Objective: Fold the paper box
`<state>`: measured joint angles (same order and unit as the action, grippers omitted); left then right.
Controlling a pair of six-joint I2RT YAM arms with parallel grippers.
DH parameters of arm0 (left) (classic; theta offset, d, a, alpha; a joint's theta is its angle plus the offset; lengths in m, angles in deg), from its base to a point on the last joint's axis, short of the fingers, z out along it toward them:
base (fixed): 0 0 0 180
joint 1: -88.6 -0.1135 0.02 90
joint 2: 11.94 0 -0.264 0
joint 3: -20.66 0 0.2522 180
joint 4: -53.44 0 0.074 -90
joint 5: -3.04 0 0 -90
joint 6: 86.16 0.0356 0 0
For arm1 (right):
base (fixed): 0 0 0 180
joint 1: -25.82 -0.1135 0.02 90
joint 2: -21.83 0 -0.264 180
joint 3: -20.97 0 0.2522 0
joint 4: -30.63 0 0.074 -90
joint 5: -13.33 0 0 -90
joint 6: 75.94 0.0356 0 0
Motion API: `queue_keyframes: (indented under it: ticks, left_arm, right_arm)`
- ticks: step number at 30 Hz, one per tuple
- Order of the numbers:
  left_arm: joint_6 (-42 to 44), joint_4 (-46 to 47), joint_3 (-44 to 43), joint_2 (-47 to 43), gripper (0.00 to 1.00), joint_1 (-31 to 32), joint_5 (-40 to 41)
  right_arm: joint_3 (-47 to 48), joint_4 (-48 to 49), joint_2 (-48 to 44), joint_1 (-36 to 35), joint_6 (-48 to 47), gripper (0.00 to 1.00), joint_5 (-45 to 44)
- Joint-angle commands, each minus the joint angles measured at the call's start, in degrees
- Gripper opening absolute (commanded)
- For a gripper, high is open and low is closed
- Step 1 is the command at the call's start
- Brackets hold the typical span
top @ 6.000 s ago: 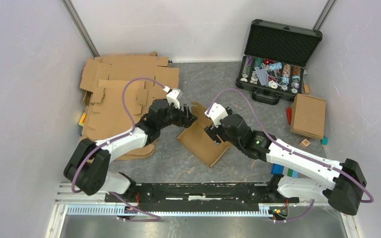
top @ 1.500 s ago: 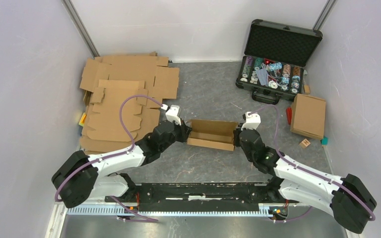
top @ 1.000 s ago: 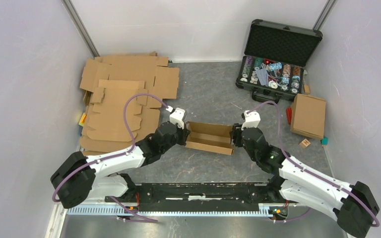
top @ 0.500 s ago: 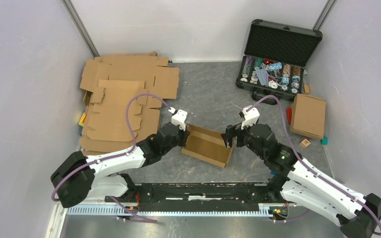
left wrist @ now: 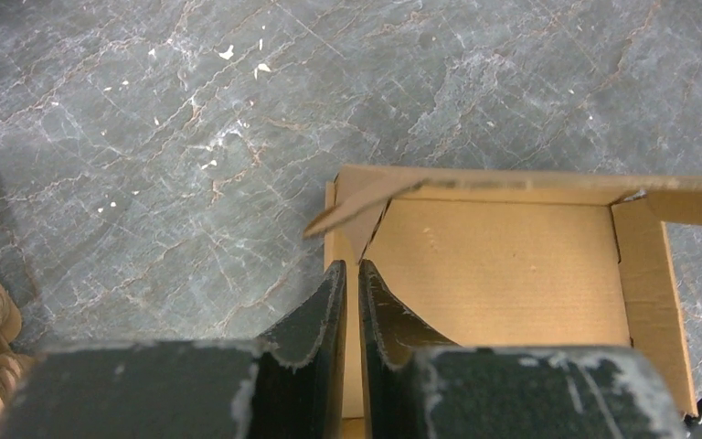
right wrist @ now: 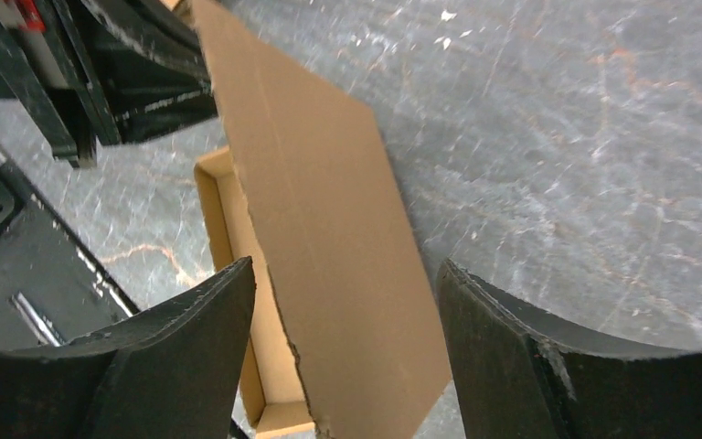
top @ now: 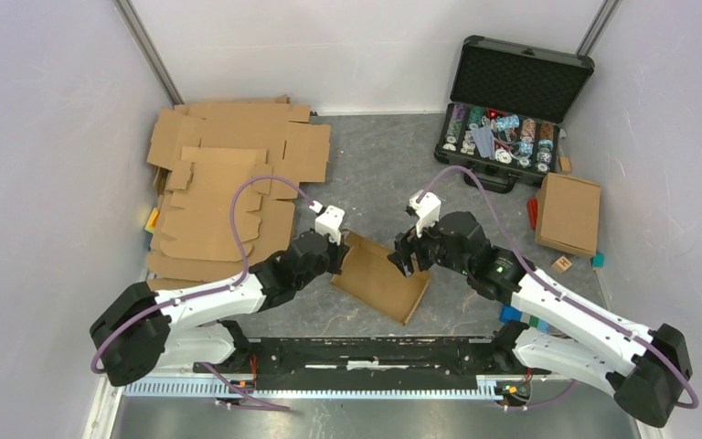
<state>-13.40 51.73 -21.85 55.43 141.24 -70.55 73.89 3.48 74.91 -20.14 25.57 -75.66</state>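
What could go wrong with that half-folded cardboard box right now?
The left gripper alone pinches the cardboard box, by one thin wall, so it might pivot or slip free. The right gripper is open astride the lid panel; closing off-centre could crease it. The loose corner flap beside the left gripper might bend the wrong way.

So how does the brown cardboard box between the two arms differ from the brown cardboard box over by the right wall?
The half-folded brown cardboard box is open, with its inside showing and its lid flap loose. The closed brown cardboard box is shut up flat. The half-folded one is pinched at a wall by the left gripper. The closed one has no gripper on it. Both are plain brown cardboard.
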Motion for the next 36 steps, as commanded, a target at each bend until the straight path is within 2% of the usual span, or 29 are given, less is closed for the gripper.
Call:
queue_keyframes:
  ticks: [1, 8, 12, 17, 26, 29, 32, 36]
  left_arm:
    - [-0.4, 1.7, 2.3, -2.3, 0.15, 0.4, -0.6]
    - [-3.1, 4.1, 6.0, -3.8, 0.16, 0.4, -2.7]
    - [-4.5, 4.5, 7.1, -4.7, 0.17, 0.4, -2.7]
    - [-9.0, -0.1, 7.7, -9.5, 0.24, 0.4, -3.5]
    - [-20.6, -23.3, 6.8, -26.3, 0.32, 0.0, 0.7]
    - [-22.0, -29.5, 5.1, -31.3, 0.35, -0.2, 2.4]
    - [-22.2, -32.8, 2.5, -34.0, 0.37, -0.6, 3.6]
    - [-21.4, -32.9, -0.5, -32.5, 0.40, -1.5, 2.1]
  right_arm:
    - [-1.8, 2.3, 0.6, 0.2, -1.0, 0.76, 4.8]
    - [-5.9, 3.9, 0.4, 0.2, -0.8, 0.65, 8.4]
    - [-7.1, 4.3, 0.2, 0.1, -1.9, 0.66, 10.0]
    - [-7.4, 4.6, 0.2, 0.1, -3.1, 0.66, 12.0]
    - [-9.3, 5.9, 2.7, -0.4, -4.4, 0.84, 16.3]
    - [-10.7, 8.1, 3.2, -0.6, -4.3, 0.94, 18.8]
    - [-11.1, 9.0, 4.4, -1.0, -4.3, 0.96, 20.2]
    - [-11.0, 9.1, 6.8, -1.7, -4.7, 0.98, 21.5]
